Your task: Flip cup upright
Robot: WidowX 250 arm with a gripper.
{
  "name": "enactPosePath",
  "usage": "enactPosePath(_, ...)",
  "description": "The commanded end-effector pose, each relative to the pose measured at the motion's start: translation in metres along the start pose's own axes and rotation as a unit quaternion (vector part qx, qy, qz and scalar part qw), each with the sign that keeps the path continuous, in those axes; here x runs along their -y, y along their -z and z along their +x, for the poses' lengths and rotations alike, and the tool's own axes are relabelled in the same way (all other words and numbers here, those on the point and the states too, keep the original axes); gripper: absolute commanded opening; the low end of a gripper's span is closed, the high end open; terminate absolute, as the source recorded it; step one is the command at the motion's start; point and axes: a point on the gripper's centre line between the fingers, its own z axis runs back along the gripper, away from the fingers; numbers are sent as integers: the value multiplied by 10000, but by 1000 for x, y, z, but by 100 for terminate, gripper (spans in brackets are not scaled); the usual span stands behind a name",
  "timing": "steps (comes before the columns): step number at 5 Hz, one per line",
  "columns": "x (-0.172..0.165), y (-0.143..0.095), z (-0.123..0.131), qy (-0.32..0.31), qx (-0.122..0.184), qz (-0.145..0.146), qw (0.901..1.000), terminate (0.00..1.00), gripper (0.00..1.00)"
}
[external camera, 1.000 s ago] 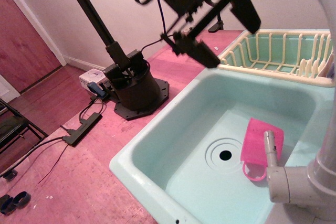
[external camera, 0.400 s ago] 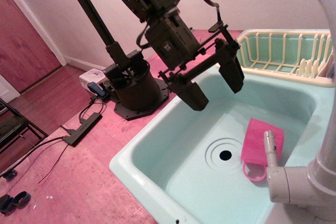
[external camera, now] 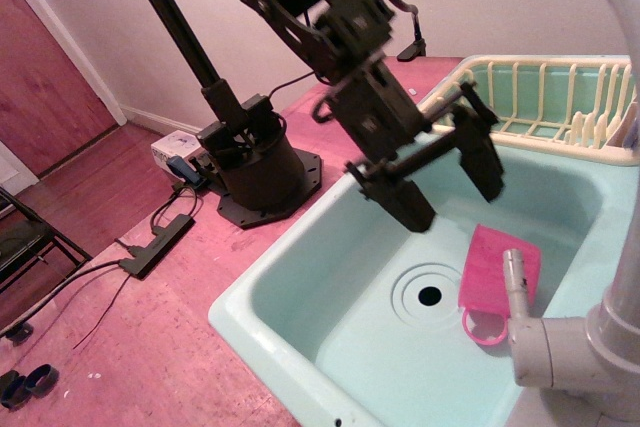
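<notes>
The bright pink translucent cup lies on its side on the floor of the pale green sink, right of the drain. Its round loop handle points toward the front. The grey faucet covers part of it. My black gripper hangs open over the sink, just above and left of the cup, with its two fingers spread wide and nothing between them. It does not touch the cup.
A grey faucet stands at the front right, with its lever handle over the cup. A cream dish rack sits behind the sink. The arm's black base stands on the pink counter at left.
The gripper has come down and to the right, from above the sink's back rim to low over the basin near the cup. The cup has not moved.
</notes>
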Motion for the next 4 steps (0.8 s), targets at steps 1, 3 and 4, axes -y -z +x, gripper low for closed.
enactPosePath(1,-26,10,11,105,182,352,9992,0,100)
enactPosePath(3,-16,22,19,-35,209,300,9993,0,0)
enactPosePath(4,-18,15,26,45,177,196,9996,0,0)
